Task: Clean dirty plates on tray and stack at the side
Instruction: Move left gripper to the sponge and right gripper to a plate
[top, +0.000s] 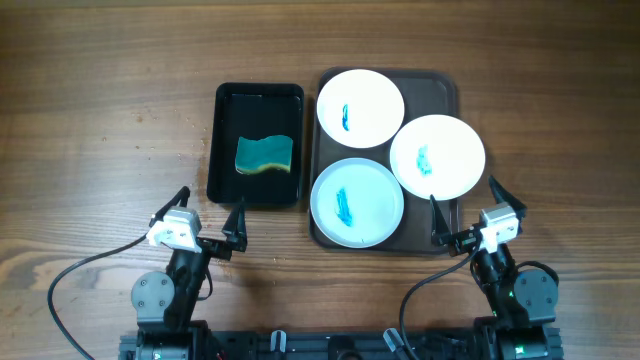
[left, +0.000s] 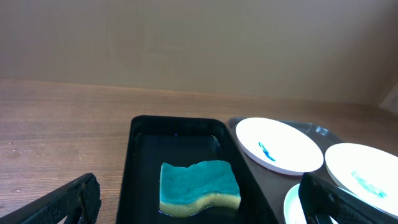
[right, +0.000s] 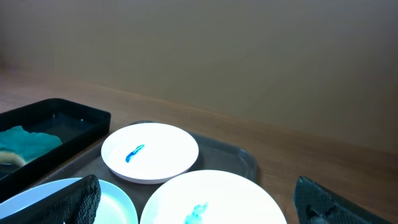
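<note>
Three white plates with blue smears lie on the dark brown tray (top: 445, 88): a far plate (top: 360, 108), a right plate (top: 437, 156) and a near plate (top: 356, 202). The right plate overlaps the tray's right rim. My left gripper (top: 210, 215) is open and empty near the black tray's front edge. My right gripper (top: 468, 212) is open and empty just in front of the right plate. The right wrist view shows the far plate (right: 150, 151), the right plate (right: 214, 199) and the near plate (right: 118, 205).
A smaller black tray (top: 226, 150) left of the brown tray holds a teal and yellow sponge (top: 264, 155), also in the left wrist view (left: 199, 186). Bare wooden table lies all around.
</note>
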